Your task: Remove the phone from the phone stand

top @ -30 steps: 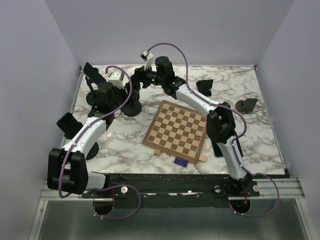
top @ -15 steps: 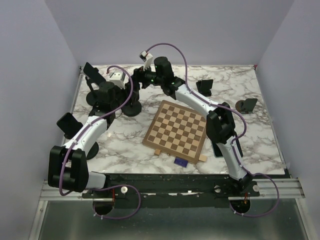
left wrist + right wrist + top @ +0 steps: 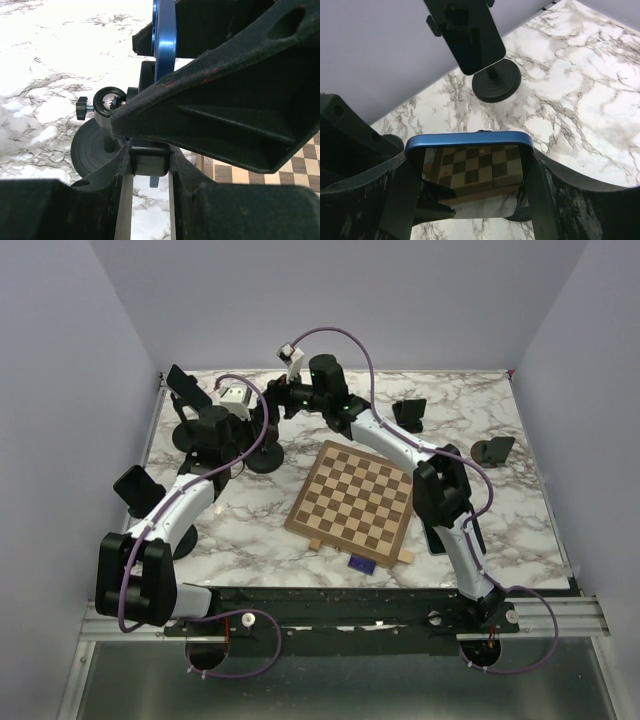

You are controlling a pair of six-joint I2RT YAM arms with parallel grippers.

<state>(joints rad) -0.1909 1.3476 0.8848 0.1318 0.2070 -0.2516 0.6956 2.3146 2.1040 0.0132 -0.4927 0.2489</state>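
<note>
The phone [image 3: 470,172] has a blue rim and a dark screen that mirrors the chessboard. My right gripper [image 3: 470,197] is shut on its two side edges. In the left wrist view the phone's blue edge [image 3: 163,45] stands upright above the black phone stand [image 3: 149,156], whose round base [image 3: 92,150] rests on the marble. My left gripper [image 3: 149,175] is shut on the stand's black block. From the top, both grippers, left [image 3: 256,428] and right [image 3: 282,400], meet over the stand [image 3: 265,458] at the far left of the table. The phone itself is hidden there.
A wooden chessboard [image 3: 355,495] lies mid-table with a small purple item [image 3: 360,563] at its near edge. Other black stands are at far left [image 3: 188,390], left [image 3: 135,490] and right [image 3: 410,412] [image 3: 492,450]. Another stand holding a dark phone [image 3: 470,35] is behind the gripped phone.
Almost nothing differs. The right wrist has shifted very slightly at the stand; the left gripper has just closed, and the right keeps its hold.
</note>
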